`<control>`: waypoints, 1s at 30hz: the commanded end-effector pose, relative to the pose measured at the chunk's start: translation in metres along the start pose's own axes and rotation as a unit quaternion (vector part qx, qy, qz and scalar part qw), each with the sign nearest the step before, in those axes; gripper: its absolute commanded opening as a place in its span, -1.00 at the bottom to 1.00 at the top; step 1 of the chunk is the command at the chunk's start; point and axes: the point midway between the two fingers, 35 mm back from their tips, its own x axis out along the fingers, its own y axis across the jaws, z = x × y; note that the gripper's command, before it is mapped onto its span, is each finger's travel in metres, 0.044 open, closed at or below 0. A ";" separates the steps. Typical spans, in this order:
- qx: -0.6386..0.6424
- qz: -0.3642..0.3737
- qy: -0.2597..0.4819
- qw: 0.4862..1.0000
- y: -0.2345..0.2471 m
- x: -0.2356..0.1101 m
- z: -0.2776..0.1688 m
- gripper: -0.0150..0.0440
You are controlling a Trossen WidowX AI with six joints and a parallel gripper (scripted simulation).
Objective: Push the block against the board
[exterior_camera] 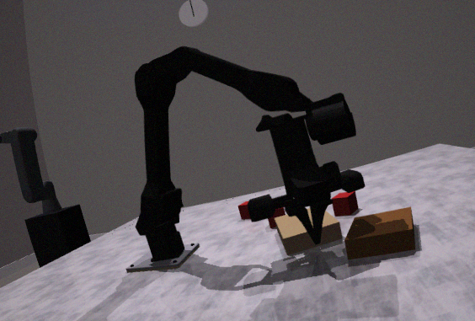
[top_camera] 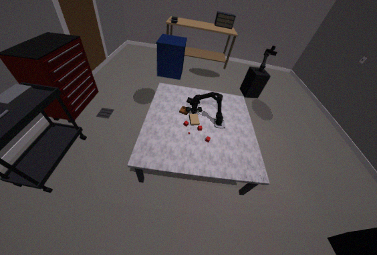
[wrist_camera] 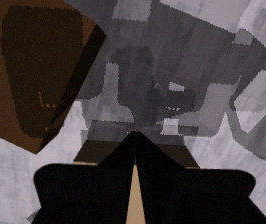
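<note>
We've got the gripper (exterior_camera: 316, 238) pinched shut w/ nothing in it, tip low at the tan board's (exterior_camera: 295, 229) end. The square block (exterior_camera: 381, 231) sits just beside it, skewed, gap between, both near the counter's (exterior_camera: 421, 174) middle toward the far edge. Best keep the push low and slow, square to the face, so edges line up w/o lifting.

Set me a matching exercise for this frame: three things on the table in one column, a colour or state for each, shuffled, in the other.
Things:
1. gripper
2. board
3. square block

Descriptions:
A. darker brown, a gap beside it
B. shut, tips at the table
C. pale tan, right behind the fingertips

Pairs: 1-B, 2-C, 3-A
</note>
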 end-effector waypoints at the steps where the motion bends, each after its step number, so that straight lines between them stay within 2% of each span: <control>1: 0.001 -0.006 0.007 1.000 -0.003 0.004 -0.004 -0.49; 16: 0.001 -0.006 0.007 1.000 -0.003 0.004 -0.003 -0.49; 30: 0.001 -0.006 0.006 1.000 -0.001 0.004 0.017 -0.49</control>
